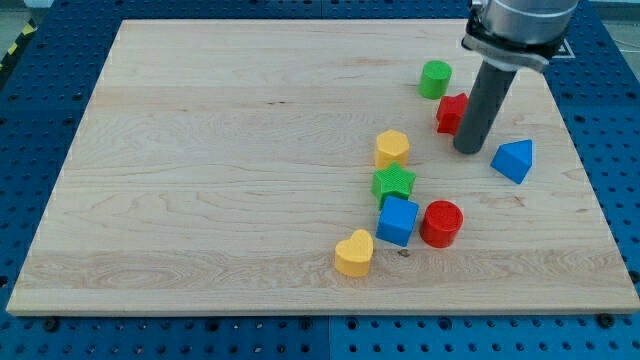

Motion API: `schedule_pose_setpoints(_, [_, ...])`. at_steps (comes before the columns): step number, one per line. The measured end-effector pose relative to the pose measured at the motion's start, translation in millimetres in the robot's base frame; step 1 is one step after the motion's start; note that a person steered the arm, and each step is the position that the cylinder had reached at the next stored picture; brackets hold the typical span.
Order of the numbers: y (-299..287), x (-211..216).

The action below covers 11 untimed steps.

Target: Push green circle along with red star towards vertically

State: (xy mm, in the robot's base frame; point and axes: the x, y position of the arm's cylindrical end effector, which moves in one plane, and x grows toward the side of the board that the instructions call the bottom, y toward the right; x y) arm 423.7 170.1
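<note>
The green circle (435,78) sits near the view's top right on the wooden board (200,180). The red star (451,113) lies just below and to the right of it, partly hidden by my rod. My tip (468,148) rests on the board just below and right of the red star, close to or touching it. The green circle is apart from my tip.
A blue triangular block (514,159) lies right of my tip. Lower down are a yellow hexagon (392,148), a green star (394,183), a blue cube (398,220), a red circle (441,223) and a yellow heart (354,253).
</note>
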Motion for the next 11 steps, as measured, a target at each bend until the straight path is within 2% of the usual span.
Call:
schedule_pose_setpoints(1, [-2.2,-30.0])
schedule_pose_setpoints(2, [-2.7,-35.4])
schedule_pose_setpoints(4, [5.4,-17.0])
schedule_pose_setpoints(7, [15.8,-51.7])
schedule_pose_setpoints(9, [-22.4,-54.5])
schedule_pose_setpoints(11, [-29.3,-52.3])
